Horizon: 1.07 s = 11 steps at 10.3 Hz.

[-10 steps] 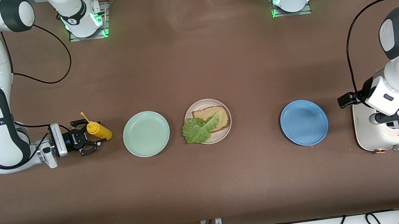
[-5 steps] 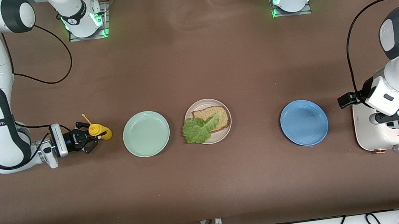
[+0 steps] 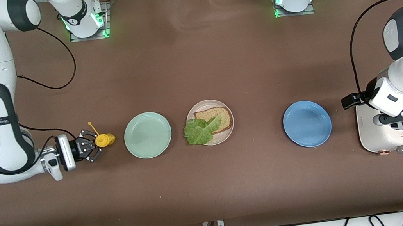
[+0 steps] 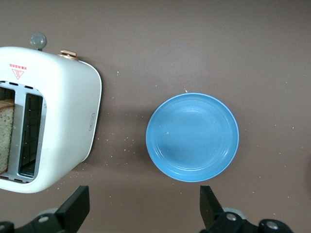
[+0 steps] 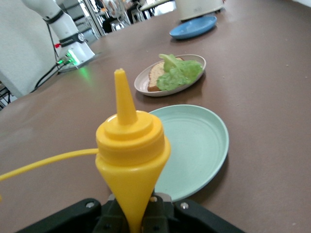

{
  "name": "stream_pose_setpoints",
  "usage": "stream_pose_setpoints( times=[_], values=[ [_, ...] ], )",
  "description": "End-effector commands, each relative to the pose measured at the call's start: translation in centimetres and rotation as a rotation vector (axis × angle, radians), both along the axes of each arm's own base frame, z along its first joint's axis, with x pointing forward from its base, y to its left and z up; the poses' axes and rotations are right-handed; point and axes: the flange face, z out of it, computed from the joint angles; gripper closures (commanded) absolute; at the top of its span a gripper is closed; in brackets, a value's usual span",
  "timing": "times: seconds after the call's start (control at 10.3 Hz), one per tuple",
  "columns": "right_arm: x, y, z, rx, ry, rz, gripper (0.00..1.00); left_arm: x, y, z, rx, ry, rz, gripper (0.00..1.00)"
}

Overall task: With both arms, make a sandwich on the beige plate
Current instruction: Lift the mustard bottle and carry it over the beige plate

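The beige plate [image 3: 224, 106] sits mid-table and holds one brown bread slice [image 3: 217, 118] with a green lettuce leaf [image 3: 197, 132] lying partly on it. They also show in the right wrist view, plate [image 5: 144, 85] and lettuce [image 5: 182, 73]. A second bread slice [image 4: 5, 138] stands in a slot of the white toaster [image 4: 58, 111]. My left gripper [image 4: 142, 212] is open and empty, up over the toaster [image 3: 386, 138]. My right gripper [image 3: 90, 148] is shut on a yellow squeeze bottle [image 3: 104, 140], which stands nozzle-up in the right wrist view [image 5: 132, 150].
A mint-green plate [image 3: 147, 135] lies between the yellow bottle and the beige plate. A blue plate [image 3: 307, 123] lies between the beige plate and the toaster. Cables hang along the table's edge nearest the front camera.
My right gripper has closed on the yellow bottle. The left arm has not moved.
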Motion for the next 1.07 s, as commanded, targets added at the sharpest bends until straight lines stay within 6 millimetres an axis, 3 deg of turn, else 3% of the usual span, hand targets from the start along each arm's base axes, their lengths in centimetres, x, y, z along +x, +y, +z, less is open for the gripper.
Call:
stream_pose_setpoints(
  times=[0.0,0.29,0.58,0.97],
  values=[
    [1.9,3.5,4.5,-0.174,0.052,-0.038,1.00,0.2,0.3,0.4,-0.013,0.005,-0.005,0.00],
    [2.5,12.0,6.9,-0.446,0.060,-0.053,1.00,0.2,0.3,0.4,-0.013,0.005,-0.004,0.00],
    [2.0,19.2,9.7,-0.643,0.097,-0.138,1.00,0.2,0.3,0.4,-0.013,0.005,-0.004,0.00],
    [-1.9,29.1,10.8,-0.933,0.044,-0.183,1.00,0.2,0.3,0.4,-0.013,0.005,-0.004,0.00]
  ],
)
